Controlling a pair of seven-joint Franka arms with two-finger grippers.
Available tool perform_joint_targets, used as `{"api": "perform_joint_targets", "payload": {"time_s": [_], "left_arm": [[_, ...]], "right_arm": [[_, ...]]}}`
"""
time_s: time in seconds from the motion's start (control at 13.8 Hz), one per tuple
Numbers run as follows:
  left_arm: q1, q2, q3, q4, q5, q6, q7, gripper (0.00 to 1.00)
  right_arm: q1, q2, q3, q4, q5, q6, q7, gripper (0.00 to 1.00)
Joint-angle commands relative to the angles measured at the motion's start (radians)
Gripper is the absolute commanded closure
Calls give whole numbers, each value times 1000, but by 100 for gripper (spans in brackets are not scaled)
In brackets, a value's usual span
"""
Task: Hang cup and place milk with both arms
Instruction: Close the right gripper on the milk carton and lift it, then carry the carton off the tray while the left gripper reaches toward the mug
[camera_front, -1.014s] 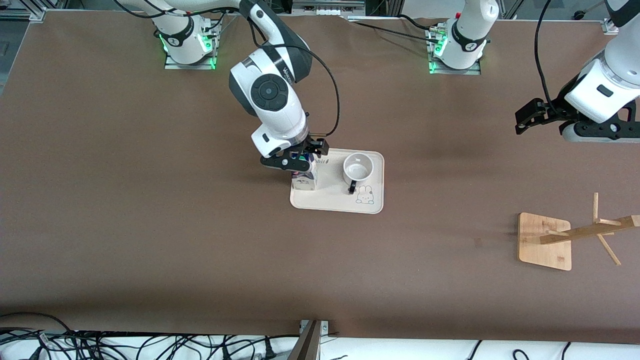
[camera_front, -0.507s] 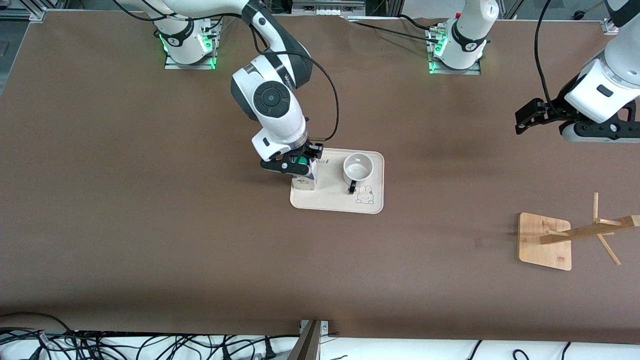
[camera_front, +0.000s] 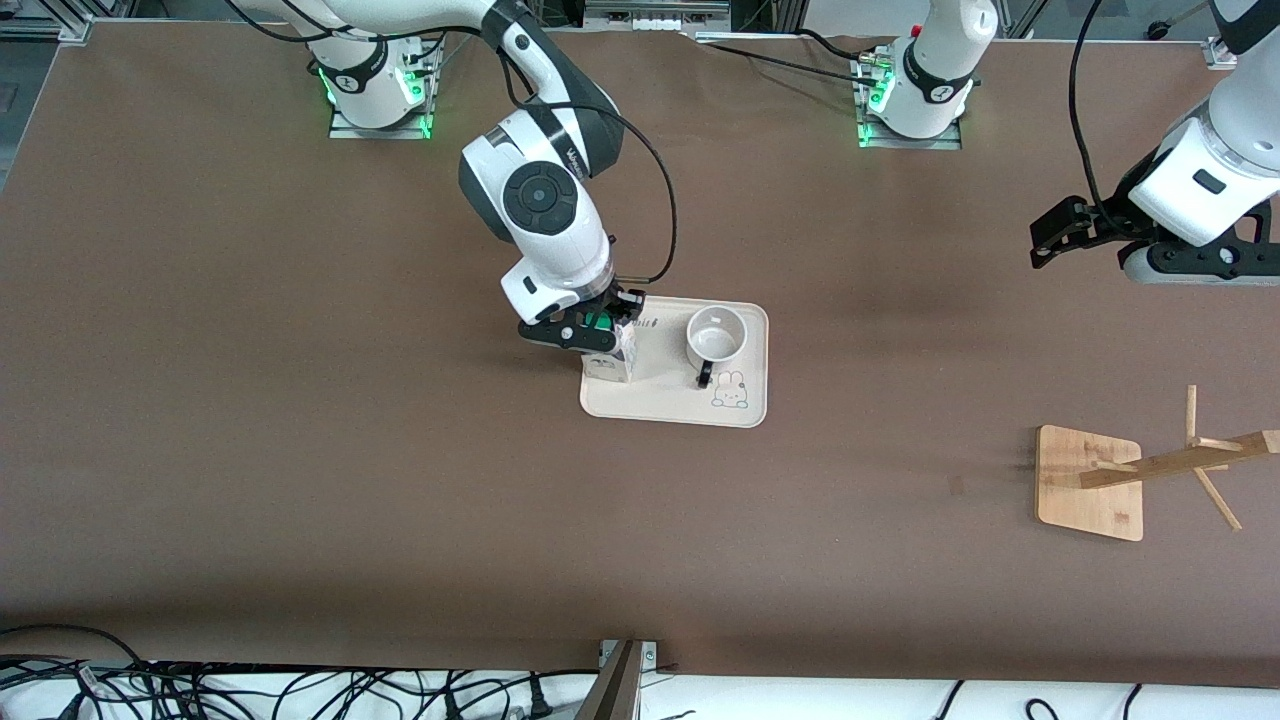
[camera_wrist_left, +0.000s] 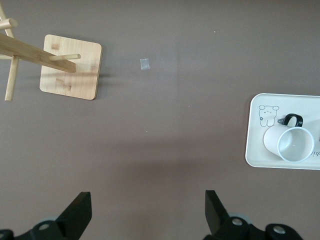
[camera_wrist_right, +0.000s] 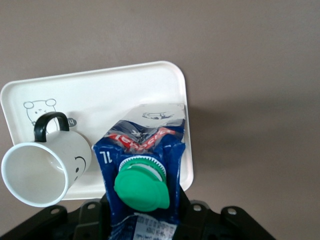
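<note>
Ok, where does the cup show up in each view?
Front view: cup upright on the tray, beside the milk.
Left wrist view: cup on the tray, at the picture's edge.
Right wrist view: cup next to the milk.
Shared landmark: the tray's rabbit drawing.

You saw a brown table (camera_front: 300, 450) filling the scene, evenly lit. Along its near edge lay a white strip (camera_front: 900, 700) with tangled black cables (camera_front: 250, 690).
</note>
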Motion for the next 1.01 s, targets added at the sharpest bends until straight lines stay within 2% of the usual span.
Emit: {"api": "perform_joint_targets", "payload": {"time_s": [0.0,0.14,0.36,0.58,0.72,0.94], "left_arm": [[3,12,0,30,-2,-37,8,0],[0,12,-2,30,0,-44,8,0],[-13,20,-3,30,-2,-52,5,0],[-22,37,-11,30,-3,-57,5,0],[-33,64,-11,33,-14,-54,11,0],[-92,141,-14,119,-12,-57,9,0]], "right_arm": [[-40,-72,-7,3,0,-90,-85,55],[-83,-105,-17,4,2,-170,-188,55],[-126,-141,-89,3,6,-259,-401,55],[-129,-157,-216,-11,19,-308,-643,55],[-128,-166,-333,-55,55,-319,-823,55],[-129,-165,-457,-124,83,-283,-984,55]]}}
